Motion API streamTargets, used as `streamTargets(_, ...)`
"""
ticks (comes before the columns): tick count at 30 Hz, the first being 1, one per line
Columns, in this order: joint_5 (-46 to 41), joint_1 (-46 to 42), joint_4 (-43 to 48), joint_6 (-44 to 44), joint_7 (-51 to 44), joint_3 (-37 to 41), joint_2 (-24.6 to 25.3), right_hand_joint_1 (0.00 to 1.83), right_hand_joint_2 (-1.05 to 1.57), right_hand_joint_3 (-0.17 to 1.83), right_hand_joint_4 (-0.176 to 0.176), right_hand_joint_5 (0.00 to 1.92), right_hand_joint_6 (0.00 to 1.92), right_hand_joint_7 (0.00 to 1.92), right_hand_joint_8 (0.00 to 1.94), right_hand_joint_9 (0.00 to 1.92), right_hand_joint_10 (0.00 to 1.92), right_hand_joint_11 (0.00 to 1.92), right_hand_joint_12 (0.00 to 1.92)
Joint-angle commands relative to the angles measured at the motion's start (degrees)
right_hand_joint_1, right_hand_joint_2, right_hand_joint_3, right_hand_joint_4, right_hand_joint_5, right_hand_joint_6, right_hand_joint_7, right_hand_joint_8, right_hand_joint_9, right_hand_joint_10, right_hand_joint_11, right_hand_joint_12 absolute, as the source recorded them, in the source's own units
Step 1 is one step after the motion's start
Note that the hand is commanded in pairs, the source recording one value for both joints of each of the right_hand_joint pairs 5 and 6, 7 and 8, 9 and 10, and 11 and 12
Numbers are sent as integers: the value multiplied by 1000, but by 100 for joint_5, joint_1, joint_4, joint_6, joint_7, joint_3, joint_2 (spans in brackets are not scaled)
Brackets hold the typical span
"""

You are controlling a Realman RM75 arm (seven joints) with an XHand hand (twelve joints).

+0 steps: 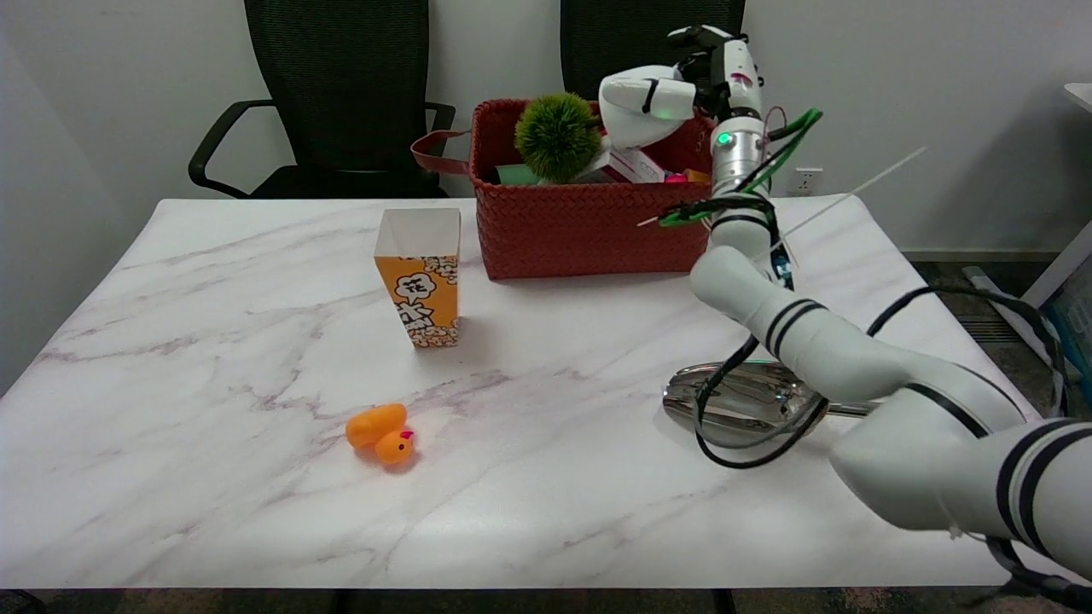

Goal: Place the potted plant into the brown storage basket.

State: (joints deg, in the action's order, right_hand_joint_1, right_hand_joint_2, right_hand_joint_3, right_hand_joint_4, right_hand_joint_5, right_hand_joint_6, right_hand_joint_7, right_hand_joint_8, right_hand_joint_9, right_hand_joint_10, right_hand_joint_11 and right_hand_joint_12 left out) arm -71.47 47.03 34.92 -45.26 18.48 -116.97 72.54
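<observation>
Right hand (pixel 646 104) hung over the basket (pixel 589 228), just beside the plant (pixel 557 136); whether its fingers gripped the plant I could not tell. That plant sat among the basket's contents. Placing seemed nearly done; next, I judged, releasing and lifting away.

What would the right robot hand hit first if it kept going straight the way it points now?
Probably the potted plant. The right robot hand points toward picture-left over the brown storage basket, with the plant's green ball directly ahead. Whether they already touch is unclear from this single view.
</observation>
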Motion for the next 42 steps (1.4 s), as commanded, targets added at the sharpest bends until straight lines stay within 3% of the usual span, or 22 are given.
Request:
streamTargets(1, 415, 1529, -1977, 916, -1338, -904, 447, 925, 246, -175, 0, 639, 639, 1156, 1156, 724, 724, 443, 443)
streamTargets(5, 629, 1321, -1299, 1444, -1945, -867, 142, 933, 206, -162, 0, 519, 519, 1085, 1085, 679, 679, 396, 396)
streamTargets(10, 581, 935, -386, 2028, -2743, -681, -295, 958, 28, -78, 0, 370, 370, 844, 844, 602, 602, 299, 299)
streamTargets(13, 573, 628, 108, 2275, -3092, -270, -465, 977, -214, 3, 0, 288, 288, 512, 512, 404, 404, 330, 330)
streamTargets(14, 569, 542, 239, 2315, -3210, -163, -501, 988, -353, -152, 0, 136, 136, 342, 342, 313, 313, 262, 262)
streamTargets(15, 539, 463, 358, 2348, -3303, -75, -540, 1004, -416, -171, 0, 71, 71, 219, 219, 239, 239, 114, 114)
streamTargets(19, -55, 147, 869, 2333, -4007, 201, -711, 963, -451, -175, 0, 0, 0, 69, 69, 47, 47, 0, 0)
streamTargets(25, -980, -362, 1682, 2091, -4994, 605, -945, 916, -443, -175, 0, 0, 0, 0, 0, 0, 0, 0, 0)
streamTargets(34, -1153, -1613, 3175, 1722, -5507, 1590, -1310, 929, -404, -175, 0, 0, 0, 0, 0, 25, 25, 0, 0)
streamTargets(42, -1671, -2435, 4246, 1059, -5759, 1690, -1413, 932, -393, -175, 0, 0, 0, 0, 0, 67, 67, 0, 0)
